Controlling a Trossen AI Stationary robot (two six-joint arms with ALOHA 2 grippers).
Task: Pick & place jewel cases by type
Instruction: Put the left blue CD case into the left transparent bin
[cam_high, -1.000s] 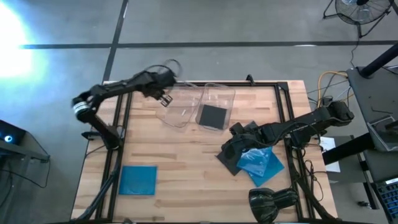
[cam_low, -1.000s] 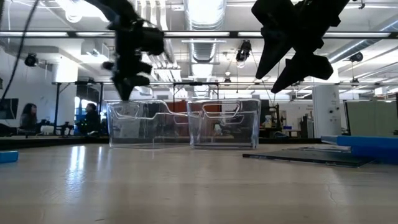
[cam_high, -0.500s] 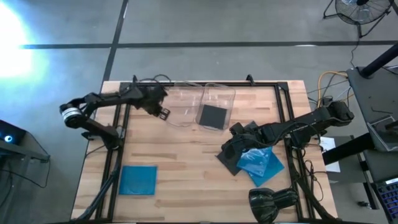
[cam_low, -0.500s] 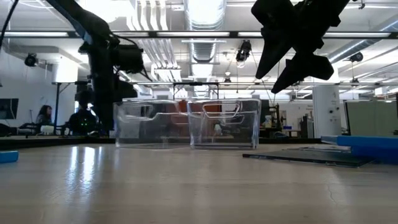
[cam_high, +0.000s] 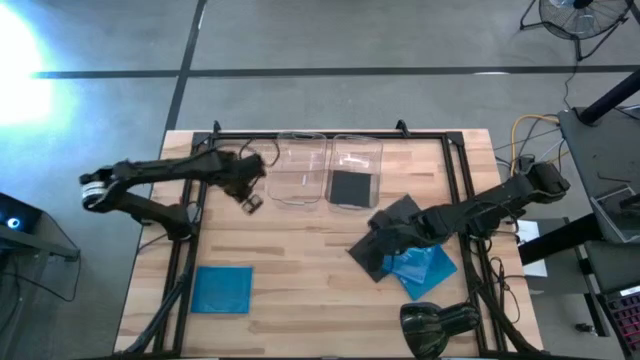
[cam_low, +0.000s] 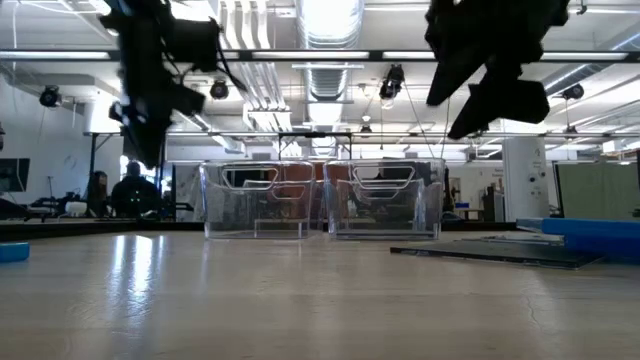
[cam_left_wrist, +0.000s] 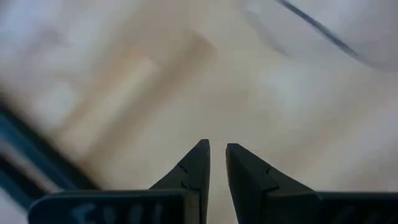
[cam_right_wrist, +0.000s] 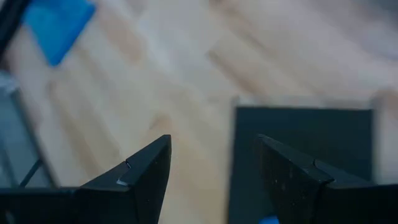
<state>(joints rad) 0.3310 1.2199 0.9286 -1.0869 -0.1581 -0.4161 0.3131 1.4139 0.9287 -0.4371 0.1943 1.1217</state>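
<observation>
Evidently the step in hand is the next pick: from above, the right end effector (cam_high: 375, 237) hangs over the pile at the right of the desk (cam_high: 300, 260), where a dark jewel case (cam_high: 372, 262) lies partly under blue jewel cases (cam_high: 420, 265). One dark case (cam_high: 349, 187) already lies in the right clear tray (cam_high: 357, 153); the left tray (cam_high: 300, 160) looks unfilled, and a lone blue case (cam_high: 221, 290) sits near the left front edge. The left end effector (cam_high: 248, 200) is just left of the trays, holding nothing. A second earlier the trays stood askew with that end effector at the left one; now they stand squared side by side and the arm has drawn back to the left.

At desk height, both trays (cam_low: 325, 198) stand upright and touching, farther right than before. The right end effector (cam_low: 497, 95) hangs clear above the flat pile (cam_low: 500, 252).

Past the left wrist, the fingers (cam_left_wrist: 196, 165) are nearly together over bare wood.

Past the right wrist, the fingers (cam_right_wrist: 149, 168) stand apart, with the dark case (cam_right_wrist: 305, 140) just ahead. The next move, I judge, calls for lowering onto that case's free edge without dragging the blue ones.
</observation>
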